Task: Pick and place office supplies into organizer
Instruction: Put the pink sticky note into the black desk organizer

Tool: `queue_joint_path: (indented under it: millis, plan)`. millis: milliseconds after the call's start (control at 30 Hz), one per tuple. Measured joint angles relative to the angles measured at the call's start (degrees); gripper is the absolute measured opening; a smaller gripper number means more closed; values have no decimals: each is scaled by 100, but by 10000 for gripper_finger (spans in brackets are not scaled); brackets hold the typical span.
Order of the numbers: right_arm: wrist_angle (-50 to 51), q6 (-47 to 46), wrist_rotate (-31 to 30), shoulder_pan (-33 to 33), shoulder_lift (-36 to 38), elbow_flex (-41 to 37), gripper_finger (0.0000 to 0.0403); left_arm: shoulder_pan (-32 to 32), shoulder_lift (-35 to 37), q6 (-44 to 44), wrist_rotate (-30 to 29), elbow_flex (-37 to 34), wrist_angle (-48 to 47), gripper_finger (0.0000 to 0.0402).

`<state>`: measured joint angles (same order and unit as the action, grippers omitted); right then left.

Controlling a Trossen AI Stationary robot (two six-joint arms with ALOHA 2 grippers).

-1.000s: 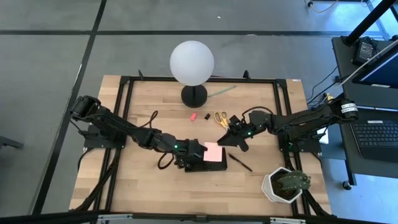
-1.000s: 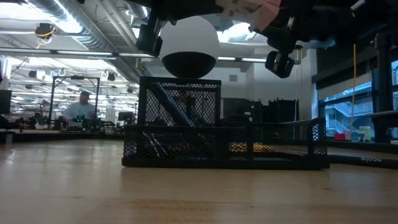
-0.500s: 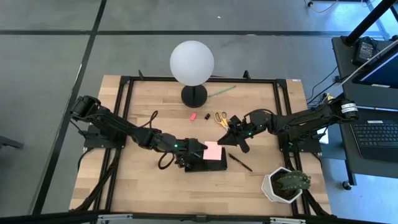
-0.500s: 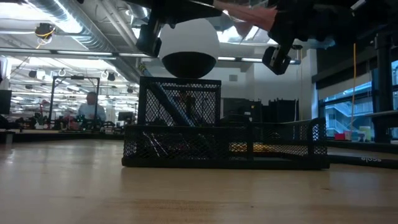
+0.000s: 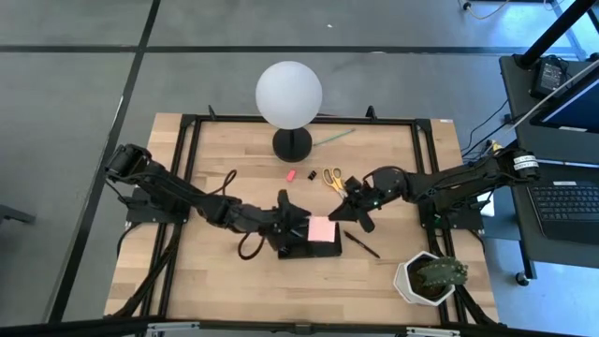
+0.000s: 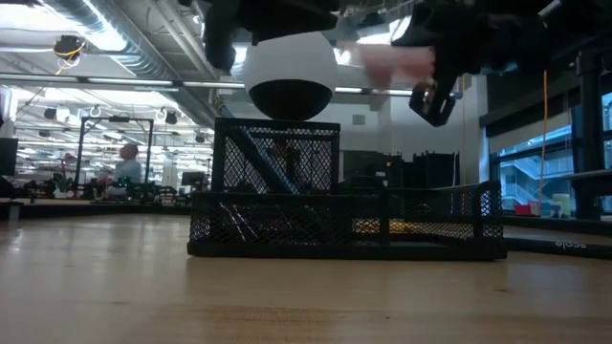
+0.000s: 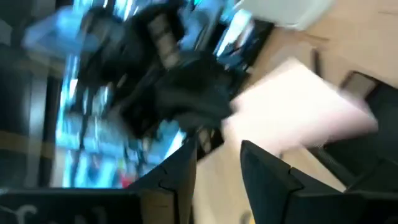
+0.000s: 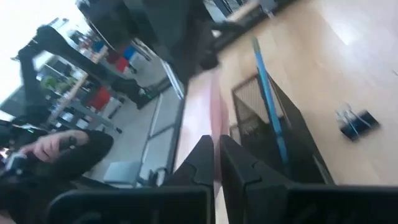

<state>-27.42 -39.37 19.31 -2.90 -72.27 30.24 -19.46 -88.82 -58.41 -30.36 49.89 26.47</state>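
Observation:
The pink sticky-note pad [image 5: 321,229] hangs above the black mesh organizer [image 5: 305,249], which stands on the table's middle. My right gripper [image 5: 343,214] is shut on the pad's right side. My left gripper [image 5: 285,210] stands open just left of the pad with nothing between its fingers [image 7: 180,177]. In the low view the pad [image 6: 397,65] shows as a pink strip above the organizer [image 6: 344,225]. A blue pen [image 8: 270,106] stands in the organizer. My right gripper pinches the pad's right edge [image 8: 215,118] between its two fingers [image 8: 202,158]. It comes from the table's right. The pad shows edge-on between the fingers. It is lifted clear above the organizer and lies about level.
Yellow-handled scissors [image 5: 332,176], a black binder clip [image 5: 311,175] and a small pink item [image 5: 291,174] lie behind the organizer. A dark pen [image 5: 360,244] lies to its right. The white globe lamp [image 5: 289,94] stands at the far edge, with a green stick [image 5: 332,137] beside it. A potted plant [image 5: 429,278] stands near right.
My left gripper has opened, let go of the pink pad and drawn back a little toward the table's left. My right gripper has shut on the pad's right edge. The pad stays lifted above the organizer.

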Motion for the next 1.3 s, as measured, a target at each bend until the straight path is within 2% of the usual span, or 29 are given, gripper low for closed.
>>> queue_joint_path:
  millis: [167, 367, 533, 800, 967, 1300]
  plan:
    - [378, 16, -4, 2, 0, 0, 8, -90, 7, 1138, -1021, 4, -242, 127]
    - [898, -110, -14, -7, -1, 0, 8, -114, 7, 2324, -1610, 4, -391, 123]
    - [1103, -295, -81, -7, -200, 0, 8, -114, 7, 2920, -1596, 4, -450, 115]
    - [1040, -721, 24, -7, -784, 0, 8, -114, 7, 3081, -1561, 4, -531, 109]
    - [670, -991, 28, -9, -1144, 0, 8, -112, 7, 3127, -1559, 4, -591, 108]
    - [577, -1139, 28, -74, -1657, 0, 8, -112, 7, 3127, -1557, 4, -653, 107]
